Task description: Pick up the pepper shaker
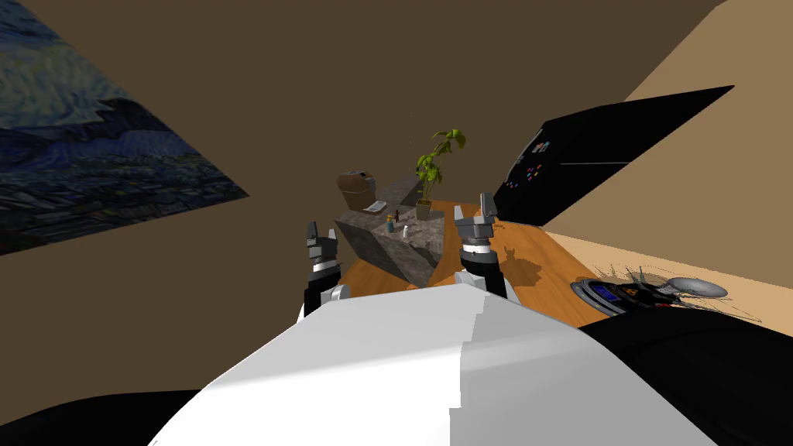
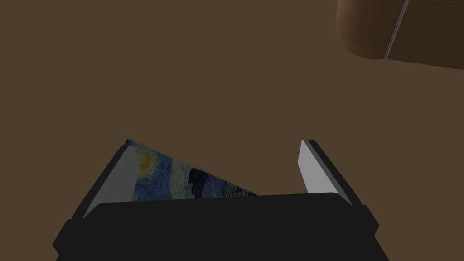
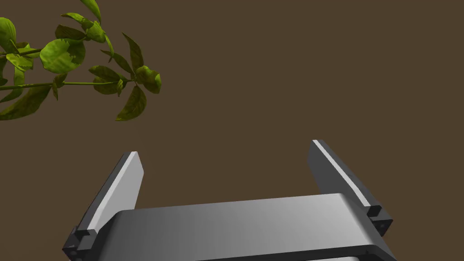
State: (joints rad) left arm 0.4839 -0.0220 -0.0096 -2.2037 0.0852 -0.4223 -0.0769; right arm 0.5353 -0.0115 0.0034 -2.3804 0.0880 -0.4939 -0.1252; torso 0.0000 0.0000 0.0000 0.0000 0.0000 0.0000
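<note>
Both forearms raised ahead, side by side, well apart. Left hand [image 1: 322, 235]: fingers [image 2: 309, 167] spread wide, nothing between. Right hand [image 1: 473, 210]: fingers [image 3: 129, 181] spread wide too, empty. Beyond, between hands: grey stone table [image 1: 395, 259] on wood floor [image 1: 542, 255]. Small white pepper shaker [image 1: 403, 229] upright on tabletop, just beside blue-and-yellow bottle [image 1: 389, 226], well apart from both hands. Slim dark bottle [image 1: 397, 214] behind it. Potted plant [image 1: 428, 174] and brown boxy appliance [image 1: 356, 190] farther back.

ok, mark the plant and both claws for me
plant [image 1: 427, 165], head view, on its green leaves
left claw [image 2: 218, 146], left wrist view, midway between the open fingertips
right claw [image 3: 225, 148], right wrist view, midway between the open fingertips
</note>
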